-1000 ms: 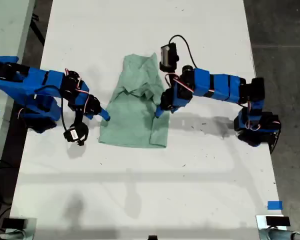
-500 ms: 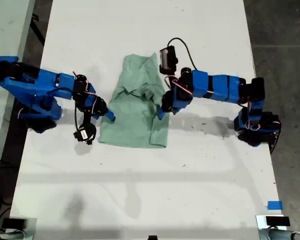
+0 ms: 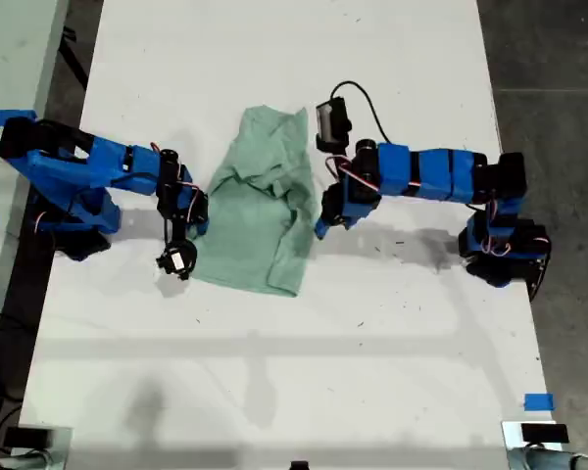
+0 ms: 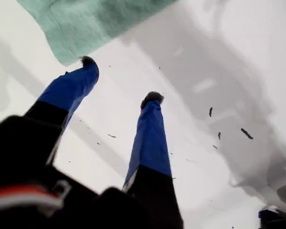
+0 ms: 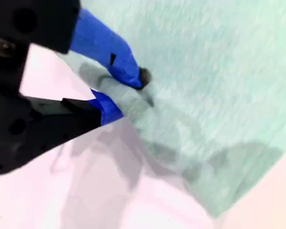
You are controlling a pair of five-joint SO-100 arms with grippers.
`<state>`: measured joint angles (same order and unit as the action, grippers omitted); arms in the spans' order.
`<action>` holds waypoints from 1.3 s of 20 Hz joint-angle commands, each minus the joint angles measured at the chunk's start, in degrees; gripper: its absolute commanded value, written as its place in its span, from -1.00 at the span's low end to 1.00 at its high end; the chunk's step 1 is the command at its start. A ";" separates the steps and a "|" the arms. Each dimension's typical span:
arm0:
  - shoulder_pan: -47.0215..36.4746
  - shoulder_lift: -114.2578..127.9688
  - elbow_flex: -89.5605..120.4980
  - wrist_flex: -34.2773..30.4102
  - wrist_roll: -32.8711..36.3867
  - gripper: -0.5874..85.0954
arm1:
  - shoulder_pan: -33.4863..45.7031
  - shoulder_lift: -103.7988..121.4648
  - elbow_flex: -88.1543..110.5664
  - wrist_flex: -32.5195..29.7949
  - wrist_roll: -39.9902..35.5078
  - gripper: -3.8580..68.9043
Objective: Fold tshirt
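The tshirt lies rumpled and partly folded on the white counter, between my two arms. My second pincer is on the shirt's edge at the exterior view's left, its blue fingers closed on a pinch of the cloth. My first pincer hangs wide open and empty over bare counter just beside the shirt's other edge.

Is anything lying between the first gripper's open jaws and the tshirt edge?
No. In the first wrist view, only bare white table separates my first gripper from the tshirt; its fingers stand apart, holding nothing.
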<state>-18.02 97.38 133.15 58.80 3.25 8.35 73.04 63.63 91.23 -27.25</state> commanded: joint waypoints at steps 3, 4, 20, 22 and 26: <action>-1.05 13.01 1.76 6.59 -2.11 -0.98 | -1.23 4.75 0.44 -2.46 0.44 -0.28; -1.32 12.92 1.58 7.82 -2.29 -0.98 | -1.14 4.66 0.62 -2.72 0.35 -0.28; 3.87 -33.22 -51.59 20.74 2.20 -0.93 | -3.08 5.01 1.85 -3.60 2.64 -0.28; 3.34 -32.96 -51.68 21.18 3.16 -0.48 | -3.16 5.01 2.20 -4.13 2.64 -0.28; 4.66 -23.64 -54.58 29.71 2.72 -0.27 | -3.16 5.27 2.64 -4.22 2.55 -0.28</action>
<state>-14.85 64.16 82.18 84.02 5.80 6.24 73.04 66.53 87.98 -25.14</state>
